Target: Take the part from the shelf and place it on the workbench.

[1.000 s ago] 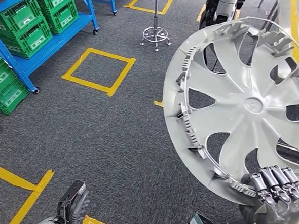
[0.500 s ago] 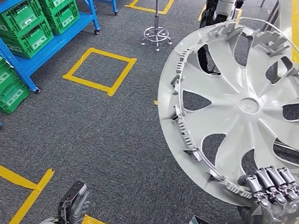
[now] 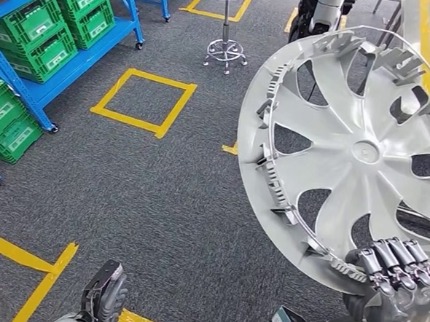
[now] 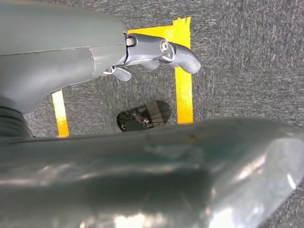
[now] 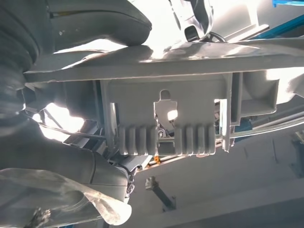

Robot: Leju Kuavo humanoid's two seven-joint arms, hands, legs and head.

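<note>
Your part, the silver wheel cover point(image 3: 356, 151), stands tilted on edge above the grey carpet point(image 3: 161, 201), its lower rim clamped in the right hand point(image 3: 395, 285). Left of the cover, the left hand point(image 3: 105, 296) hangs low, fingers apart, holding nothing.

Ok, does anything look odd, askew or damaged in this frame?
Nothing stands out. The right hand grips the large silver plastic wheel cover by its lower rim, held tilted with no visible damage. The left hand hangs low over the grey carpet, holding nothing.
</note>
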